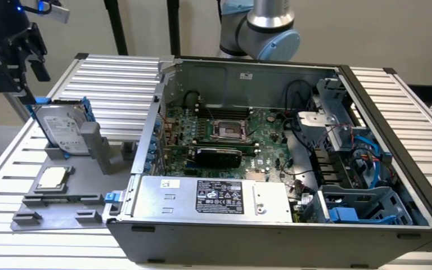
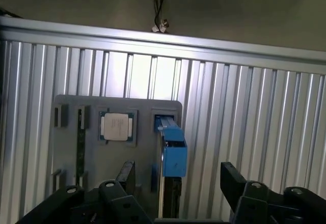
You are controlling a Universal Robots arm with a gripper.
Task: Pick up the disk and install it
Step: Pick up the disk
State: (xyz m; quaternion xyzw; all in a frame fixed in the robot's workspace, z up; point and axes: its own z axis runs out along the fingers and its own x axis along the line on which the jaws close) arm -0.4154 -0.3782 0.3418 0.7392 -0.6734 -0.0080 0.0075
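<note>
The disk [image 1: 61, 127] stands upright on edge in a slot of the grey fixture [image 1: 51, 211], at the exterior view's left, silver with a white label and a blue carrier. My gripper [image 1: 27, 61] hangs above it, apart from it. In the wrist view the disk [image 2: 172, 152] shows edge-on by its blue carrier, below and between my two black fingers [image 2: 232, 180]. My gripper [image 2: 178, 183] is open and holds nothing.
A small square silver chip [image 1: 53, 178] [image 2: 117, 126] lies in the fixture beside the disk. The open computer case [image 1: 276, 225] takes up the middle and right, with a blue cage [image 1: 359, 205] at its near right corner. A ribbed aluminium table [image 2: 254, 132] lies underneath.
</note>
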